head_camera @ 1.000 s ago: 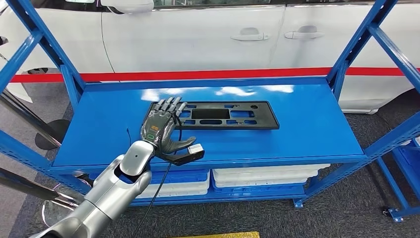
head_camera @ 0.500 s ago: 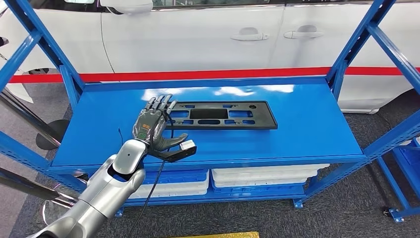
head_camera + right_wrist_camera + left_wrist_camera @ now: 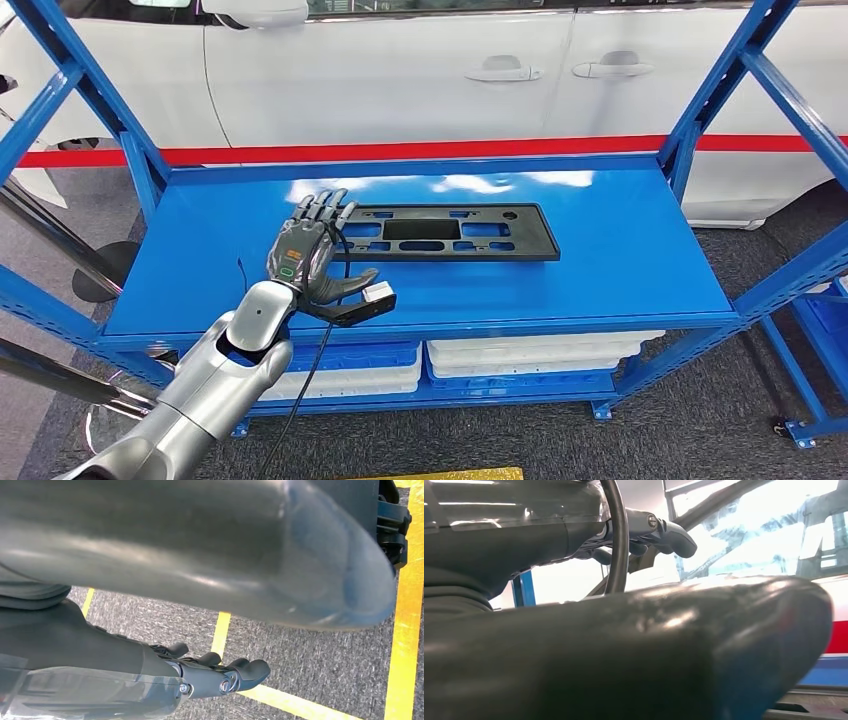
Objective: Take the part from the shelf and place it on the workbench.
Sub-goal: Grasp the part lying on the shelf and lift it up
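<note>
The left hand reaches over the front-left part of the blue shelf, palm down, its fingers spread and stretched forward, the thumb stuck out to the side. It holds nothing. The fingertips lie at the left end of the part, a flat black rectangular frame with cut-outs lying flat on the shelf board; from the head view it cannot be told whether they touch the frame or hover just above it, and the hand covers the frame's near left corner. A dark bracket with a pale block sits under the wrist, and a black cable hangs from it down past the shelf edge.

In the left wrist view the thumb is a blurred dark mass, with only a few finger ends clear against glare; a bit of the part and of the shelf board can be made out at the lower right edge.

The right hand hangs over grey floor with yellow lines; its fingers lie nearly straight and close together, with nothing in them.

Behind the shelf stands a white car with a red band stretched in front of it, cut off at the picture's top. Below the board, white and blue trays are partly hidden by the shelf's front edge.
</note>
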You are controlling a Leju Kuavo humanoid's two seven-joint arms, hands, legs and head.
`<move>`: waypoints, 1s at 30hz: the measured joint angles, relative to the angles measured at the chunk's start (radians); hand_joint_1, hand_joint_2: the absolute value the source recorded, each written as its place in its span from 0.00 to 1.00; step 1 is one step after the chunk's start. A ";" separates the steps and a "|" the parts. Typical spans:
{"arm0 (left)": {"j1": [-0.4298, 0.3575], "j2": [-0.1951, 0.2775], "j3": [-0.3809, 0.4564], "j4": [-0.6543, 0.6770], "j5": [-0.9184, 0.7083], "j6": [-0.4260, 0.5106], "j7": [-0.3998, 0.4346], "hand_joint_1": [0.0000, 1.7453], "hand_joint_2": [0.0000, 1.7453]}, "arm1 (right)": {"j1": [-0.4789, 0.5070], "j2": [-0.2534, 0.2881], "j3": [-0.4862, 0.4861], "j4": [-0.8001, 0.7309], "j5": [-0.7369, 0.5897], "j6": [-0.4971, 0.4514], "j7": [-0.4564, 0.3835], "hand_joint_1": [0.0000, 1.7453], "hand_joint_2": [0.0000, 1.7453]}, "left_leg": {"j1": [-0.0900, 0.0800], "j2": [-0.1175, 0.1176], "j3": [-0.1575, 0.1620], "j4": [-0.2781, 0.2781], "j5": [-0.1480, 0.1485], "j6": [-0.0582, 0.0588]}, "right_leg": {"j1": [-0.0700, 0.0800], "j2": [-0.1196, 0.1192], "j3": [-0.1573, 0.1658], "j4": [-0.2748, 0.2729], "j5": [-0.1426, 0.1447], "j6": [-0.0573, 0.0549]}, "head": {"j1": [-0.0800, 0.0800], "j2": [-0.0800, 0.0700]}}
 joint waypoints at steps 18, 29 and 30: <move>0.000 0.000 0.000 0.000 -0.018 0.001 -0.012 0.00 0.00 | 0.000 -0.001 0.000 0.000 0.001 -0.006 -0.004 0.00 0.00 | 0.000 0.000 0.000 0.000 0.000 0.000 | 0.000 0.000 0.000 0.000 0.000 0.000 | 0.000 0.000; 0.000 0.000 0.000 0.001 -0.018 0.001 -0.015 0.00 0.00 | 0.000 -0.001 0.000 0.000 -0.005 -0.016 -0.008 0.00 0.00 | -0.004 0.000 -0.001 0.004 -0.002 0.003 | -0.001 0.000 0.000 -0.001 0.000 0.001 | 0.000 0.000; 0.000 0.000 0.000 0.002 -0.018 0.001 -0.016 0.00 0.00 | 0.000 -0.001 0.000 0.000 -0.005 -0.018 -0.009 0.00 0.00 | -0.005 0.000 -0.001 0.005 -0.002 0.003 | -0.002 0.000 0.000 -0.001 0.000 0.002 | 0.000 0.000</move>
